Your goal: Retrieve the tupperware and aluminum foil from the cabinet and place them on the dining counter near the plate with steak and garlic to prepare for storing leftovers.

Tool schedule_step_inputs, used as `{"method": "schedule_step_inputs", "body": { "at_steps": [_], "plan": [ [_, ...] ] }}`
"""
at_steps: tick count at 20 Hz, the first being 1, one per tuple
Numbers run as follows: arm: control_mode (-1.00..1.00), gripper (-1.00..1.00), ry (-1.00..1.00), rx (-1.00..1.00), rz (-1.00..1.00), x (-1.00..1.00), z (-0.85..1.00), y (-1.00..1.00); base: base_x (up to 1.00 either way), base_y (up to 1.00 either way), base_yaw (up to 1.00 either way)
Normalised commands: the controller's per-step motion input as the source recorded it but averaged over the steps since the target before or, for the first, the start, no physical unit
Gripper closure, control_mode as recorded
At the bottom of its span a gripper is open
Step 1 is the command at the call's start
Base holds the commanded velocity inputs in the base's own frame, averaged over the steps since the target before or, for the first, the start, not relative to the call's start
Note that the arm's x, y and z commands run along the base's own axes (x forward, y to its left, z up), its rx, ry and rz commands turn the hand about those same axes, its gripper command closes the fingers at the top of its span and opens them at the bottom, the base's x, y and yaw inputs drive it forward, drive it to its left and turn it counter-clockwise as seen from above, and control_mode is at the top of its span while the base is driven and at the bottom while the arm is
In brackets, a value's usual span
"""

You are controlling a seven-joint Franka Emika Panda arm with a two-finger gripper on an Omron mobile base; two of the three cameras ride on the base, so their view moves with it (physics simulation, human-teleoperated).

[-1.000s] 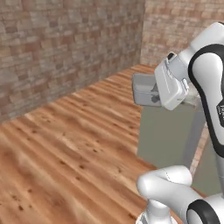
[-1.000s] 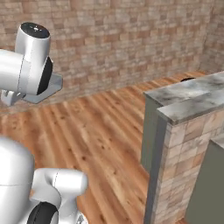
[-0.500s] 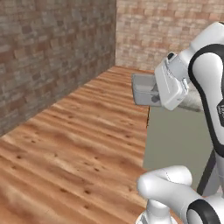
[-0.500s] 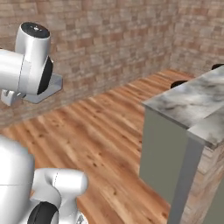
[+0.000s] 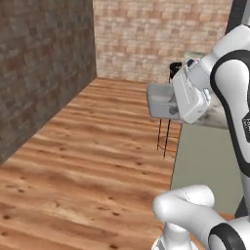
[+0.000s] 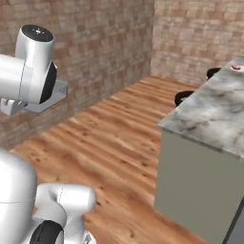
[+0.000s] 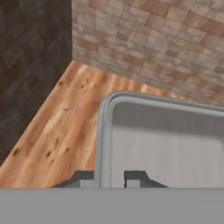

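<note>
Tupperware held by rim between fingertips, above wooden floor. Dining counter located right of arm, stools placed just beside its left edge, toward the far end. Brick walls set behind and left of floor.

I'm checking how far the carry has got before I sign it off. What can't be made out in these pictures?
- Tupperware: far end hidden by the arm in the left base view; cut by the right edge in the hand view.
- Plate and food on the dining counter: a red speck at the far edge, too small to identify.
- Aluminum foil, cabinet: whereabouts unknown.
</note>
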Motion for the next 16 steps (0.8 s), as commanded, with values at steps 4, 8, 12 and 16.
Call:
{"method": "schedule_step_inputs", "body": {
  "at_steps": [4,8,12,16],
  "plan": [
    [1.0,1.0,0.0,0.0,0.0,0.0,0.0,0.0,1.0,0.69,-0.47],
    [1.0,1.0,0.0,0.0,0.0,0.0,0.0,0.0,1.0,0.67,-0.49],
    [1.0,1.0,0.0,0.0,0.0,0.0,0.0,0.0,1.0,0.67,-0.5],
    [1.0,1.0,0.0,0.0,0.0,0.0,0.0,0.0,1.0,0.67,-0.51]
  ]
}}
